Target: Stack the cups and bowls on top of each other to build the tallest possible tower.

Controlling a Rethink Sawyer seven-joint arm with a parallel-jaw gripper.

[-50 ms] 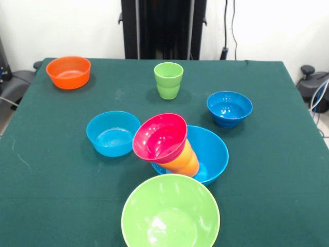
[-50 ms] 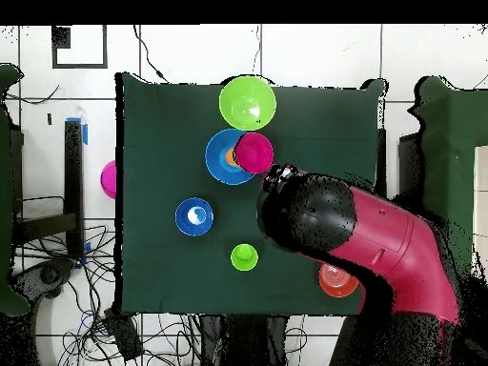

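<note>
A small pink-red bowl (image 1: 160,136) lies tilted on an orange-yellow cup (image 1: 186,160), which leans inside the large blue bowl (image 1: 215,152). In front of this pile stands the large lime green bowl (image 1: 170,213). Two small blue bowls (image 1: 113,133) (image 1: 229,108) flank the pile. The light green cup (image 1: 168,80) stands upright behind it, and the small orange bowl (image 1: 68,72) sits at the far left corner. The front view shows no arm. In the overhead view the red and black arm (image 2: 381,243) reaches over the table, and its gripper (image 2: 277,177) ends beside the pink-red bowl (image 2: 254,152).
In the overhead view a magenta round thing (image 2: 109,178) sits just off the table's left edge. The arm covers one small blue bowl and part of the orange bowl (image 2: 336,281). Cables and equipment lie on the floor around the green table (image 1: 51,170).
</note>
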